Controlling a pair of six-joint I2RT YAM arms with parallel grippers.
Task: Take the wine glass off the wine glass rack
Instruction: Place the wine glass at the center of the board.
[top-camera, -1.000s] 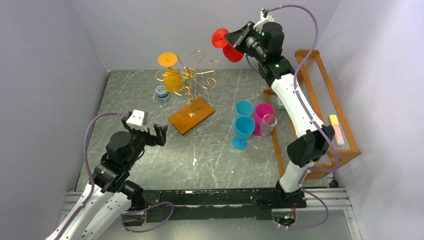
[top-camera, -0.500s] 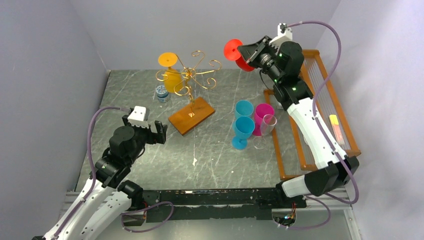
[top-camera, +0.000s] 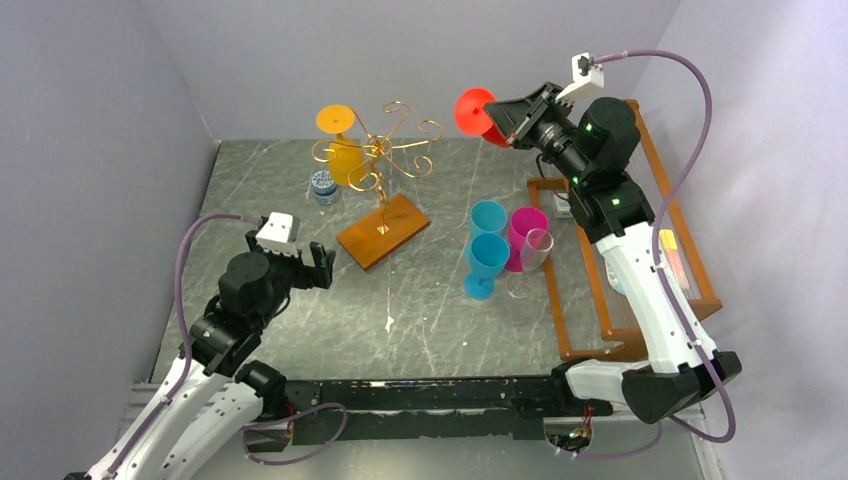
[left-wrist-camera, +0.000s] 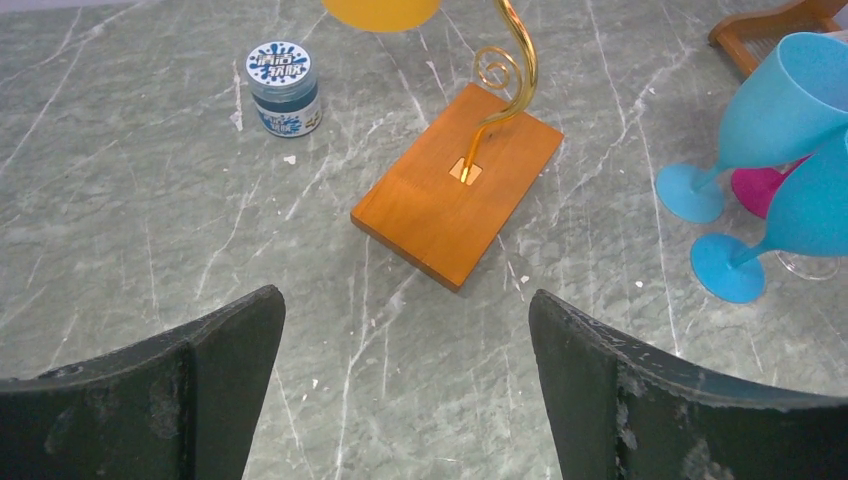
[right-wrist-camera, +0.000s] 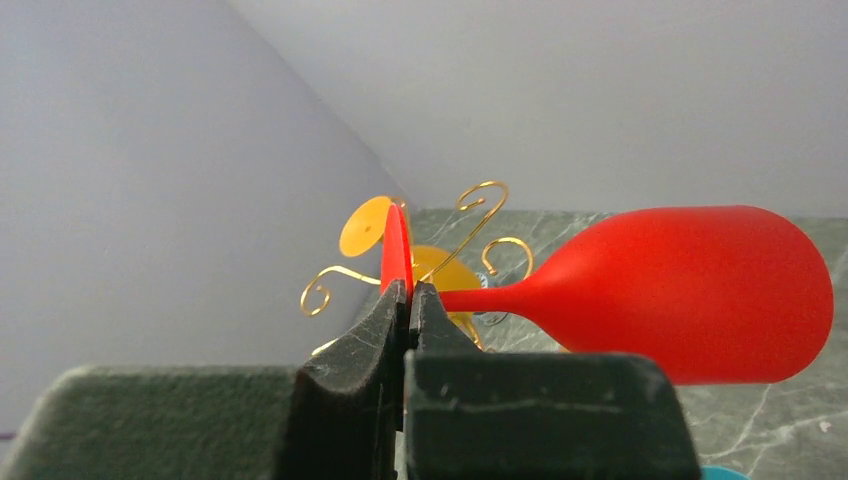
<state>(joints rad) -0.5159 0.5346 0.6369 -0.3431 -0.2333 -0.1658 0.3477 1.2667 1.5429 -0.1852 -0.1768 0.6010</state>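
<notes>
Table (top-camera: 300, 300): grey marbled top. Judged landing place for the step in hand, carrying the freed glass down and standing it up.

Wooden frame (top-camera: 700, 290): orange, along the right side. The descent ought to stay left of it.

Rack (top-camera: 385, 160): gold wire tree on a brown wooden base, far centre-left. One yellow glass (top-camera: 343, 150) hangs from it upside down. Any swing of the arm should keep away from the scroll arms.

Standing glasses: two blue glasses (top-camera: 487, 255), a pink glass (top-camera: 526, 232) and a clear glass (top-camera: 530, 262), bunched right of centre. A bare patch well apart from them looks the safer target.

Red wine glass (right-wrist-camera: 690, 295): off the rack, held aloft to its right, lying sideways. It needs turning foot-down before release, slowly, since the hold is on a thin edge and could slip.

Jar (top-camera: 323, 186): small, blue-labelled, left of the rack. Not involved.

Right gripper (right-wrist-camera: 410, 300): fingers pressed together, pinching the rim of the red glass's round foot edge-on; stem and bowl jut out to one side.

Left gripper (left-wrist-camera: 405, 320): fingers spread wide, holding nothing, hovering above the table near the rack's base.
</notes>
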